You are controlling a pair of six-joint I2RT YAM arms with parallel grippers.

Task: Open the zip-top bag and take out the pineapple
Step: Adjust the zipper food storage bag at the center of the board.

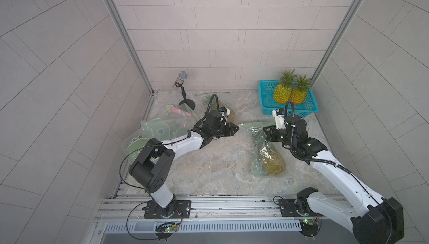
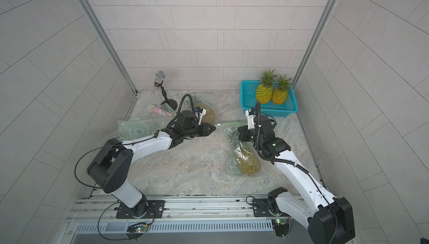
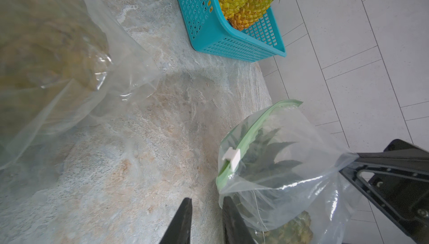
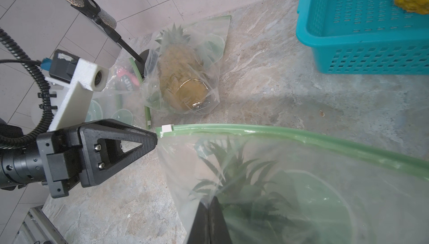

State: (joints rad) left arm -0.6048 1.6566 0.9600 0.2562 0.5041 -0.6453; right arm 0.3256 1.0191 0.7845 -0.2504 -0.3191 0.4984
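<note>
Right claw pinching zip-top bag; left claw ajar, empty, slider just ahead. Risk: grabs film, misses slider.

Our left arm reaches low and forward toward the middle with its wrist level. The left gripper points sideways at our right one, jaws a narrow gap apart with nothing between them. Our right arm stretches forward, wrist bent down. The right gripper has its jaws pressed together on film of the zip-top bag.
</note>
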